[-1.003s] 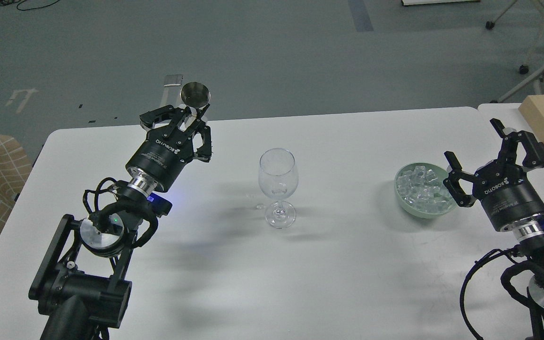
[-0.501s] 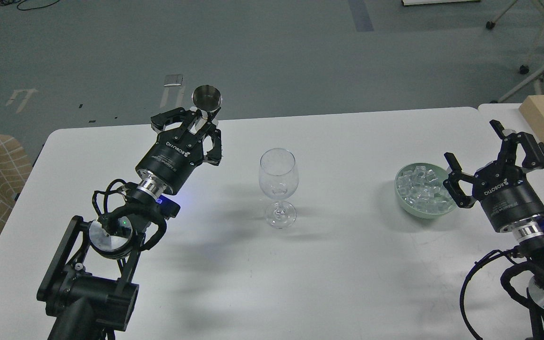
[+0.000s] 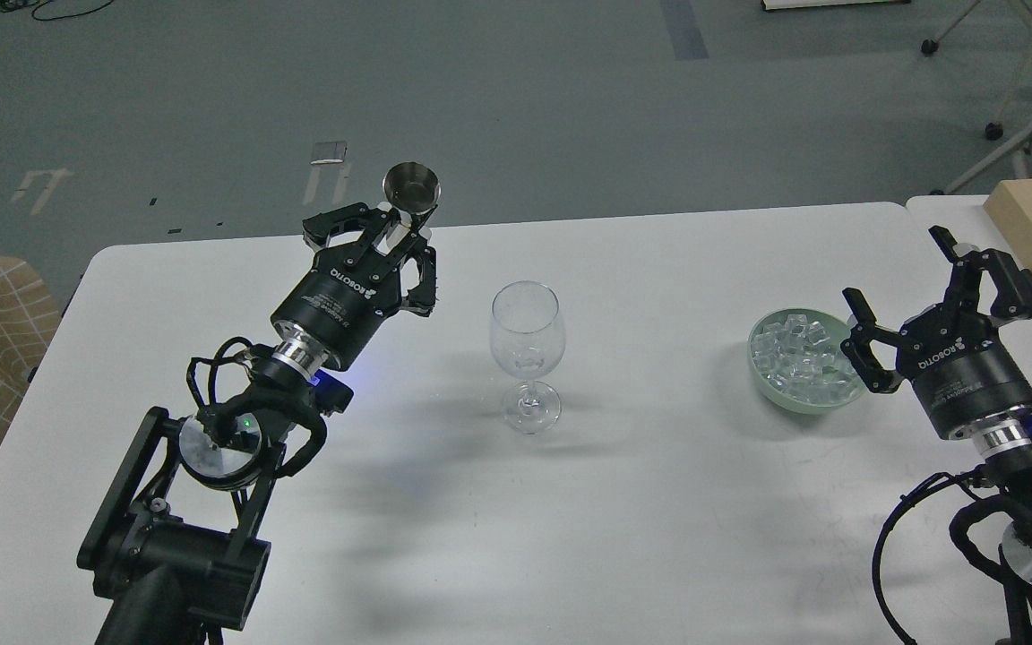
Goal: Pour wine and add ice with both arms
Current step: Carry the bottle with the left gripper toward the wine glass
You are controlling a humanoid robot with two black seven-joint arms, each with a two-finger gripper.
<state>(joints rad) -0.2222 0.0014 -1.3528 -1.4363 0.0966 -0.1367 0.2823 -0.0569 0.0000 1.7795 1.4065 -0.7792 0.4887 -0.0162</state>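
Where lettering shows, both end effectors [image 3: 395,235] [image 3: 910,285] read ROBOTIQ

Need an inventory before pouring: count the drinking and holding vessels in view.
3: metal cup in the left gripper, wine glass mid-table, green bowl of ice beside the right gripper.
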